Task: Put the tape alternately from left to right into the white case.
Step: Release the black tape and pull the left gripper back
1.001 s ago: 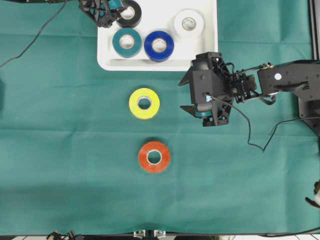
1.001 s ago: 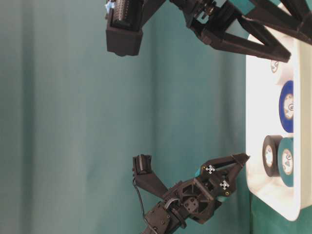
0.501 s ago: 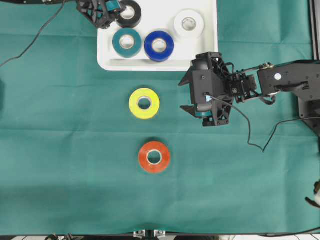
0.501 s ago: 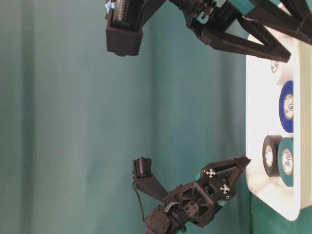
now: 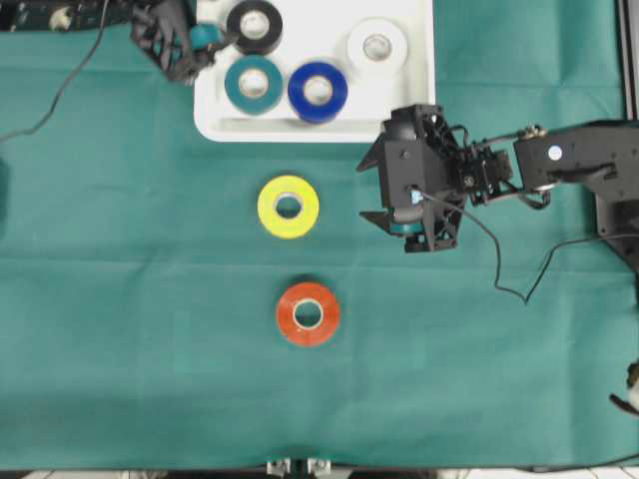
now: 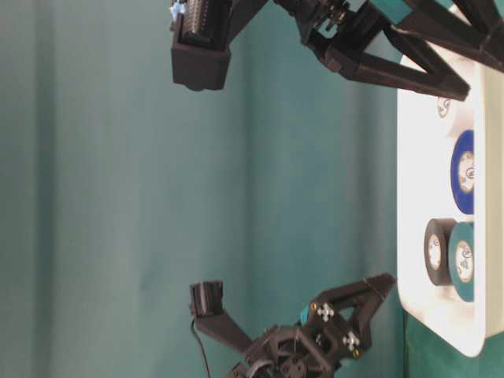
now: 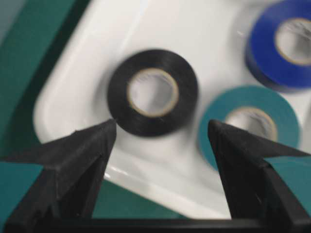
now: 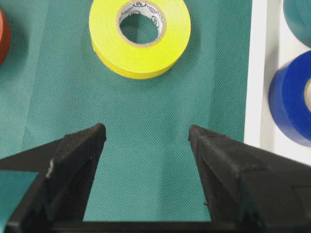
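The white case [image 5: 310, 130] lies at the top of the overhead view, with black [image 5: 254, 26], teal [image 5: 254, 84], blue [image 5: 318, 91] and white [image 5: 376, 47] tape flat inside it. Yellow tape [image 5: 289, 207] and red-orange tape [image 5: 308, 312] rest on the green cloth below. My left gripper [image 5: 195, 55] hangs open just outside the case's left rim; in its wrist view [image 7: 163, 124] the black roll [image 7: 119, 94] sits beyond the empty fingertips. My right gripper [image 5: 367, 192] is open and empty over cloth, right of the yellow roll [image 8: 172, 43].
Green cloth covers the table. The case's lower rim [image 8: 255, 73] runs close beside my right gripper's far finger, with the blue roll [image 8: 289, 107] behind it. A black cable [image 5: 504, 284] trails from the right arm across the cloth.
My left gripper has drawn back leftward, away from the black roll and off the case. The right gripper and all rolls have stayed put.
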